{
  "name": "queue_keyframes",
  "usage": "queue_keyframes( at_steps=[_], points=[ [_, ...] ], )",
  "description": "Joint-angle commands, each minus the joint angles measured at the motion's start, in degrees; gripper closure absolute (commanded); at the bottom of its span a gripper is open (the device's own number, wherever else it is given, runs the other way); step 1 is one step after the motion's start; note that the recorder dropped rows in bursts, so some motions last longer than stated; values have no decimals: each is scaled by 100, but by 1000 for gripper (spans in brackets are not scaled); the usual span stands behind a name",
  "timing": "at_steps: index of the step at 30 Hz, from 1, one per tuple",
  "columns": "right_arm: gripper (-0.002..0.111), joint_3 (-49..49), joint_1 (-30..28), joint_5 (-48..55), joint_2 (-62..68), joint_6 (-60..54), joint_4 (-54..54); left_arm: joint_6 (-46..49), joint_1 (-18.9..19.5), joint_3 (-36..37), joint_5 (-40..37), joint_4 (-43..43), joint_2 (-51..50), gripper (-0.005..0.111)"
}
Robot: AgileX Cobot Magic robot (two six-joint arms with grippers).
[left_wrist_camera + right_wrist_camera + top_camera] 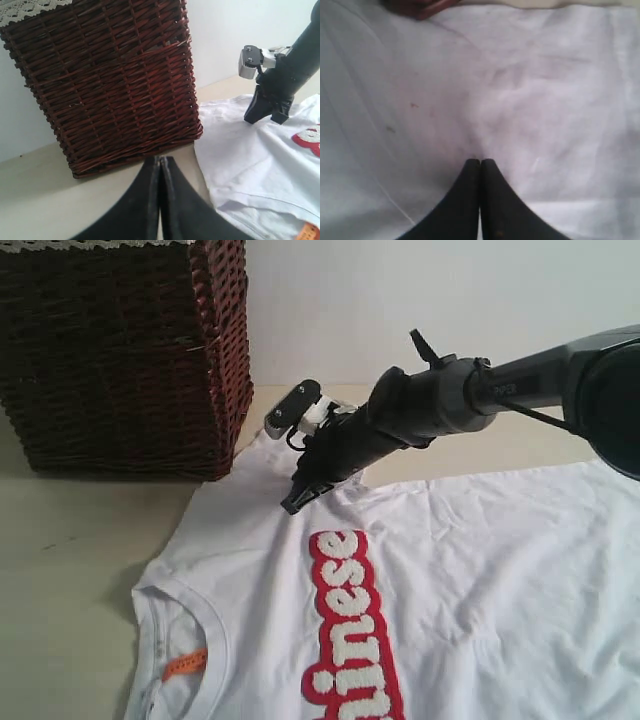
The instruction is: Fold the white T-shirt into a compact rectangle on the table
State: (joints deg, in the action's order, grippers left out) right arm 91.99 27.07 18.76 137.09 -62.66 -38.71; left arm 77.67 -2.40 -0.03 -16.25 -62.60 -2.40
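The white T-shirt (480, 570) lies spread face up on the table (70, 570), with its red-outlined letters (345, 620) and orange neck tag (185, 663) toward the near edge. My right gripper (297, 503) reaches across to the shirt's far shoulder, close to the basket. Its jaws are shut with the tips down in the cloth (545, 100), and creases run into the right gripper (480, 161). From the left wrist view, the right gripper (262, 120) touches the shirt (250, 160). My left gripper (160, 158) is shut on nothing, above bare table (50, 200).
A dark brown wicker basket (120, 350) with a lace rim stands at the back left, almost touching the shirt's far sleeve. It fills much of the left wrist view as the basket (110, 80). A pale wall runs behind the table.
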Motion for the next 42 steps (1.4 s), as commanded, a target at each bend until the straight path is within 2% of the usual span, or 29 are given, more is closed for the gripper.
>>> queue_keyframes(
  at_steps=[1, 5, 13, 16, 22, 26, 29, 33, 35, 40, 42],
  points=[
    [108, -91, -54, -1031, 377, -14, 268, 6, -11, 3, 9, -2, 43, 107],
    [108, -68, -54, -1724, 367, 1, 268, 6, -11, 3, 9, -2, 43, 107],
    [108, -68, -54, -1524, -43, 438, 119, 6, -11, 3, 9, -2, 43, 107],
    [101, -68, -54, -1220, -344, 449, 119, 6, -11, 3, 9, -2, 43, 107],
    [77, -222, -54, 294, -1176, 384, 177, 6, -11, 3, 9, -2, 43, 107],
    [72, -505, -111, 1851, -2147, 370, 614, 6, -11, 3, 9, -2, 43, 107],
    [70, -752, -300, 3060, -2860, 11, 1593, 6, -11, 3, 9, -2, 43, 107],
    [70, -1199, -951, 4638, -3588, -1245, 3043, 6, -11, 3, 9, -2, 43, 107],
    [70, -1437, -1528, 5120, -3841, -2321, 3414, 6, -11, 3, 9, -2, 43, 107],
    [70, -2037, -3273, 5120, -4019, -4790, 2916, 6, -11, 3, 9, -2, 43, 107],
    [70, -2246, -3775, 5120, -3922, -5245, 2460, 6, -11, 3, 9, -2, 43, 107]
  ],
)
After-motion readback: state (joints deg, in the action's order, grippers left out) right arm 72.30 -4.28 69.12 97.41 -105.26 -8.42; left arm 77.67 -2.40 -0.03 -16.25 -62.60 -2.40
